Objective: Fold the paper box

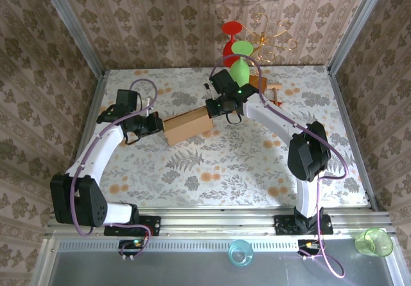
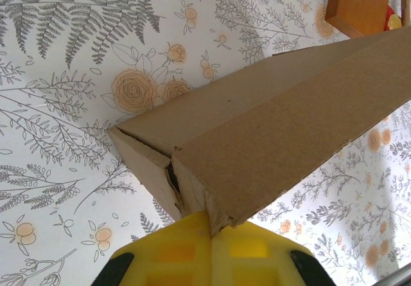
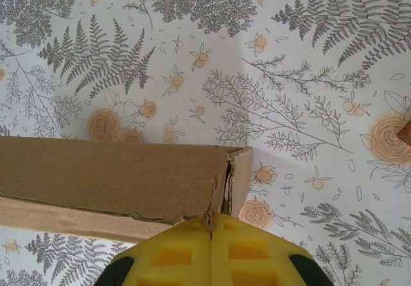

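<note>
The paper box (image 1: 187,126) is plain light-brown cardboard, held off the floral table between my two arms. My left gripper (image 1: 158,124) pinches its left end. In the left wrist view the yellow fingers (image 2: 257,254) are shut on a corner of the paper box (image 2: 289,125), where the wall edges meet with a small gap. My right gripper (image 1: 217,106) pinches the right end. In the right wrist view the gripper (image 3: 211,225) is shut on the corner of the paper box (image 3: 109,170), whose edge is frayed.
A smaller orange-brown box (image 1: 262,83) lies behind the right gripper and shows as the orange-brown box (image 2: 359,3) at the top of the left wrist view. Red and green ornaments (image 1: 237,48) hang at the back. Two cups (image 1: 374,241) stand off the table's near edge.
</note>
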